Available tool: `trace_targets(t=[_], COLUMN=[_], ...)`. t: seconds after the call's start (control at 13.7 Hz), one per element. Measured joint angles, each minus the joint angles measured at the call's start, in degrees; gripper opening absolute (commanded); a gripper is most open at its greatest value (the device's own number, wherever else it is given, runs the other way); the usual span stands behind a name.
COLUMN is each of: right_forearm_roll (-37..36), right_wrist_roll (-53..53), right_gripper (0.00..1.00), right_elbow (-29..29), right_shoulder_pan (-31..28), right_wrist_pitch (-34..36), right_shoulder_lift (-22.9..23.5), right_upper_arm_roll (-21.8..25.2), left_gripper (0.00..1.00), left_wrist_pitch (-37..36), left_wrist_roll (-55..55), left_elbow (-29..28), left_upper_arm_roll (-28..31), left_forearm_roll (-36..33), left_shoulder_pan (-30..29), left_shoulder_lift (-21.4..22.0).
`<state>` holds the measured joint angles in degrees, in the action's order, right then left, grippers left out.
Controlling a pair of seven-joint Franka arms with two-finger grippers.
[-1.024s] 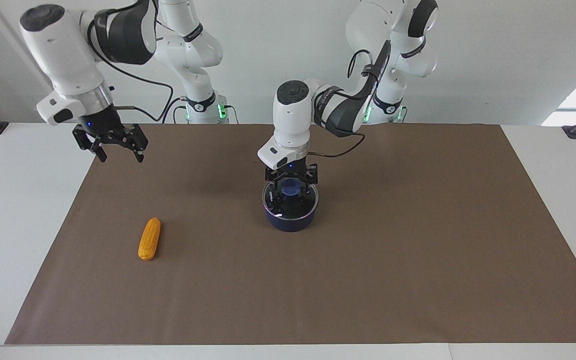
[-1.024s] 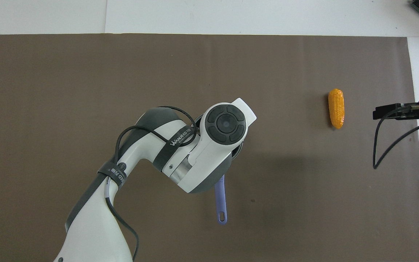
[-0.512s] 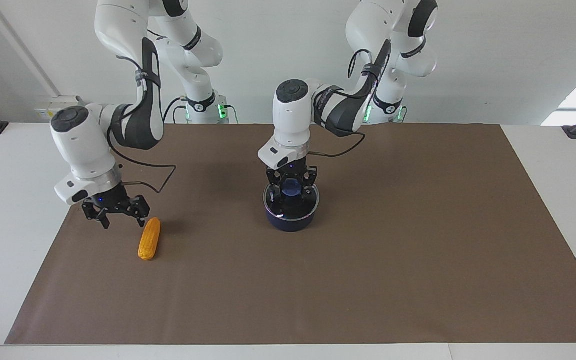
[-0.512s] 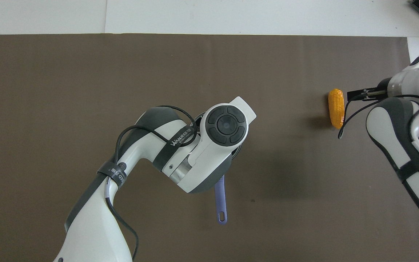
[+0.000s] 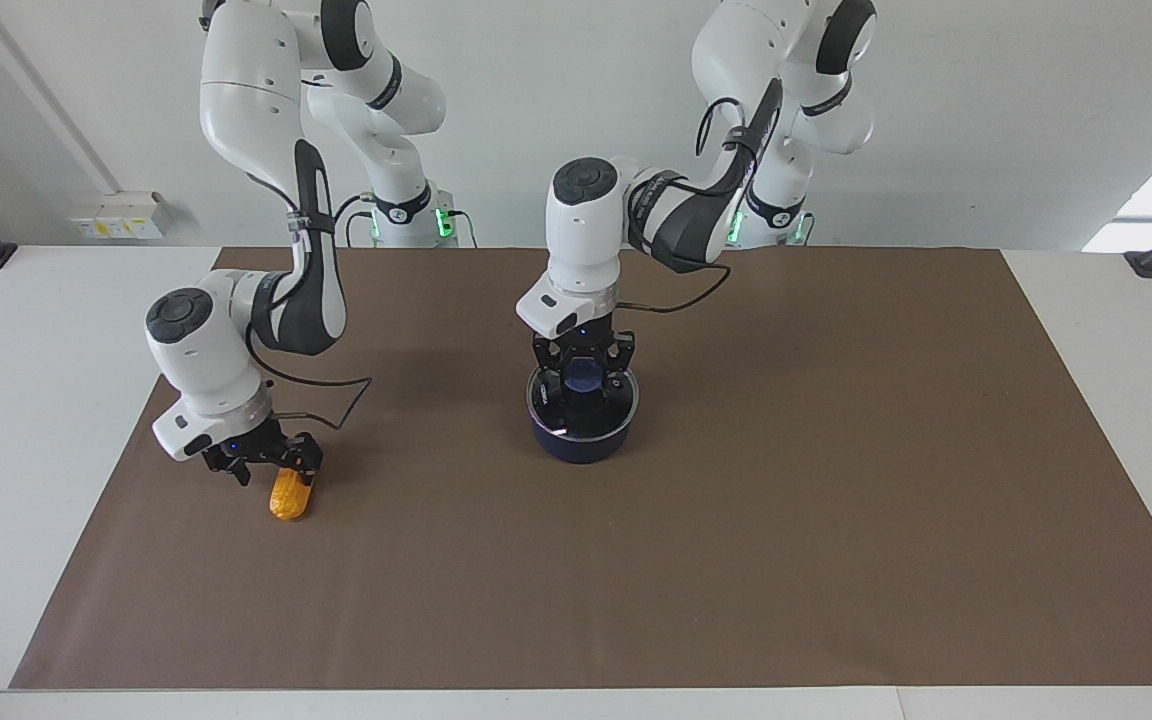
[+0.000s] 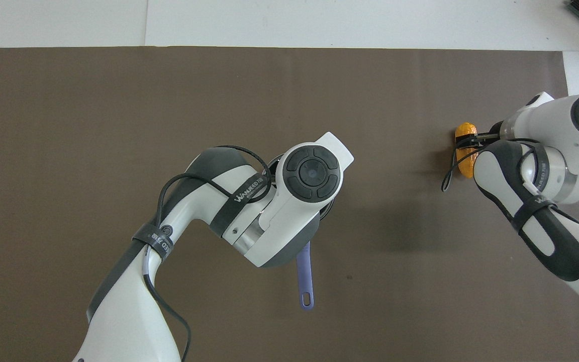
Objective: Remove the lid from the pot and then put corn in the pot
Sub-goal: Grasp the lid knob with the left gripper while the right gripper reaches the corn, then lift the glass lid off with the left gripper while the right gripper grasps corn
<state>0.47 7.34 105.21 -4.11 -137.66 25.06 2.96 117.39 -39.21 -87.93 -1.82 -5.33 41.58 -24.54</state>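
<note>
The navy pot (image 5: 581, 449) stands mid-mat with the glass lid (image 5: 598, 420) on it. My left gripper (image 5: 584, 379) is down on the lid, shut on its blue knob. In the overhead view the left arm hides the pot and lid; only the pot's blue handle (image 6: 304, 276) shows, pointing toward the robots. The yellow-orange corn (image 5: 287, 503) lies on the mat toward the right arm's end. My right gripper (image 5: 274, 472) is low over the corn, open, fingers astride it. The corn (image 6: 464, 166) is partly covered in the overhead view.
A brown mat (image 5: 736, 550) covers most of the white table. A black cable loops from the right wrist (image 5: 331, 410) just above the mat beside the corn.
The right arm has swung down from high over the mat's edge onto the corn, which has shifted slightly. The left gripper's fingers have closed in on the lid's knob.
</note>
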Motion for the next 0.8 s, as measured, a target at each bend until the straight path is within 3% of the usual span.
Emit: trace_targets(t=[0.22, 0.29, 0.37, 0.44, 0.8], right_forearm_roll=[0.0, 0.0, 0.0, 0.0, -0.1], right_wrist_roll=[0.0, 0.0, -0.1, -0.2, -0.1], right_gripper=[0.94, 0.82, 0.34, 0.0, 0.0], right_elbow=[0.5, 0.5, 0.5, 0.5, 0.3], right_shoulder_pan=[0.2, 0.6, 1.3, 2.0, 2.7], right_wrist_pitch=[0.0, 0.0, 0.0, 0.0, -0.1], right_shoulder_lift=[0.0, 0.0, 0.0, 0.0, 0.0], right_upper_arm_roll=[-0.1, -0.2, -0.2, -0.2, -0.1], left_gripper=[0.0, 0.0, 0.0, 0.0, 0.0], left_wrist_pitch=[-2.4, -3.4, -3.8, -3.8, -3.8], left_wrist_roll=[0.0, -0.1, -0.1, -0.1, 7.0], left_elbow=[0.1, 0.1, 0.1, 0.1, -0.3], left_upper_arm_roll=[0.8, 0.9, 1.1, 1.3, 1.7], left_forearm_roll=[-1.4, -2.4, -2.7, -2.9, -3.0], left_shoulder_pan=[0.0, 0.0, -0.1, -0.2, -8.7], left_shoulder_lift=[2.5, 3.2, 3.5, 3.7, 3.9])
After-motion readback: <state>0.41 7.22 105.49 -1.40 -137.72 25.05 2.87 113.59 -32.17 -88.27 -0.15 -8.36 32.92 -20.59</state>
